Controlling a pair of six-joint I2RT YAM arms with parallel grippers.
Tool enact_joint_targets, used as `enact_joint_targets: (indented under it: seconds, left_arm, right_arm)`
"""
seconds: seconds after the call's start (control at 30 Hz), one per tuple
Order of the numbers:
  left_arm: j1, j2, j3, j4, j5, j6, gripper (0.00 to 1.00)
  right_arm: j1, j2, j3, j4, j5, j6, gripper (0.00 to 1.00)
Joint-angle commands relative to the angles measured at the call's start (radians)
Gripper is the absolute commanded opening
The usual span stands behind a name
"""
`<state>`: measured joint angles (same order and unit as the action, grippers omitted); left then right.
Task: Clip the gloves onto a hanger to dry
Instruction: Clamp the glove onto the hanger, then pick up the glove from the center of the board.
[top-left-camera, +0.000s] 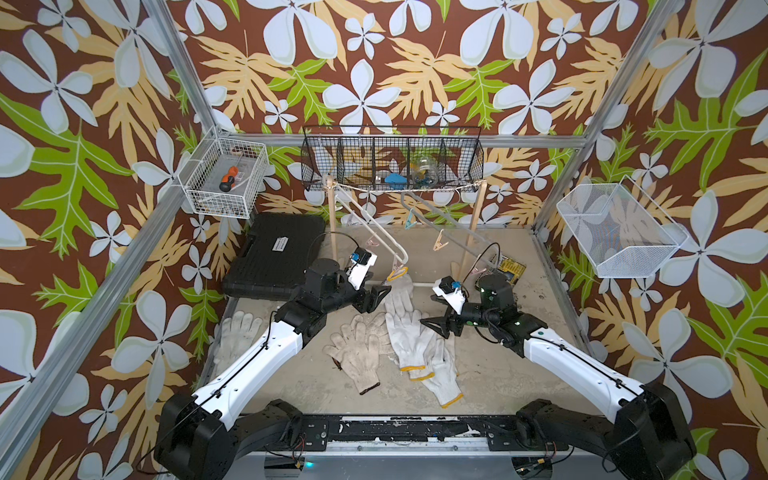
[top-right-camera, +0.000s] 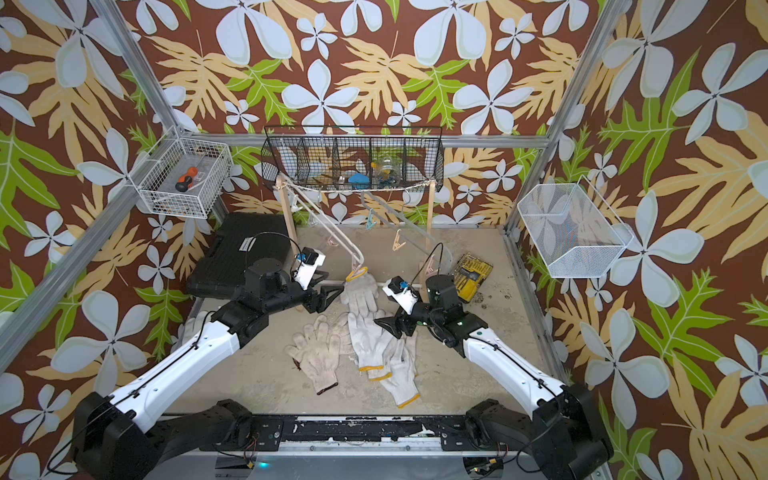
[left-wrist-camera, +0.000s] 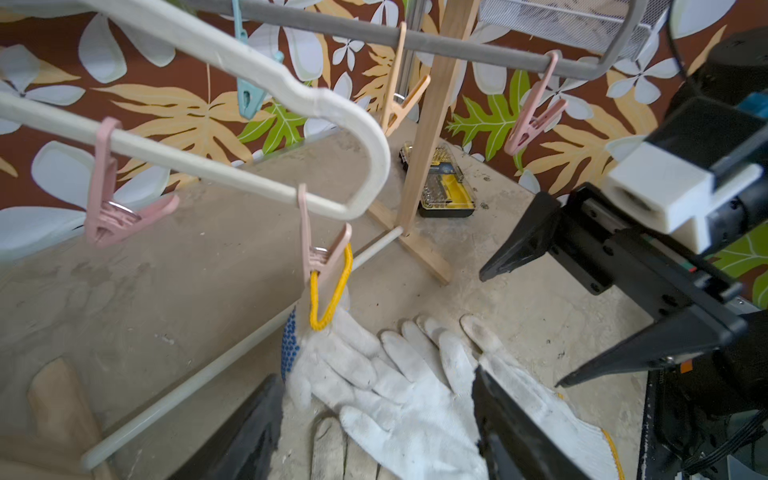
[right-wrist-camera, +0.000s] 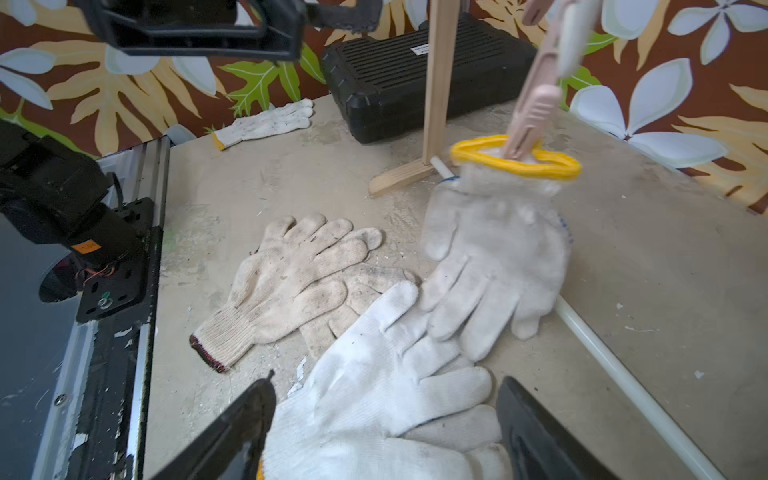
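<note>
Left gripper is hovering wide and empty just beside the peg at the near end of the hanger, while right gripper, also wide and empty, is leaning low over the gloves in the middle. One glove is hanging by its cuff from this peg; the others are lying on the table, so most work seems to be remaining.

One glove half hidden behind left arm, case label unreadable
</note>
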<state>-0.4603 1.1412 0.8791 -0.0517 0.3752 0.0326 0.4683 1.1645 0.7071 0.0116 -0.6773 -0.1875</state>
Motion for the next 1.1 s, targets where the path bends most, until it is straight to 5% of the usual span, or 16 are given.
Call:
enact_joint_targets:
  seconds: [0.0,0.17,0.33,0.73,1.07]
  left_arm:
    - [0.009,-0.024,-0.016,-0.06,-0.086,0.013,0.74]
    - [0.034,-0.026,-0.055,-0.066,-0.108,-0.021,0.75]
    - [0.048,-0.017,-0.076,-0.043,-0.109,-0.017,0.75]
    - [0.058,0.008,-0.068,0.007,-0.075,-0.005,0.76]
    - [0.07,-0.003,-0.063,0.018,-0.085,-0.01,0.76]
  right_arm:
    - [0.049,-0.032,-0.011,-0.039,0.008,0.008,0.83]
    - [0.216,-0.069,-0.061,0.032,0.075,0.041,0.79]
    - [0.367,-0.015,-0.072,0.056,0.162,-0.127,0.74]
    - [0.501,0.305,0.015,0.078,0.142,-0.368,0.67]
    - [0.579,0.541,0.118,0.076,0.176,-0.418,0.6]
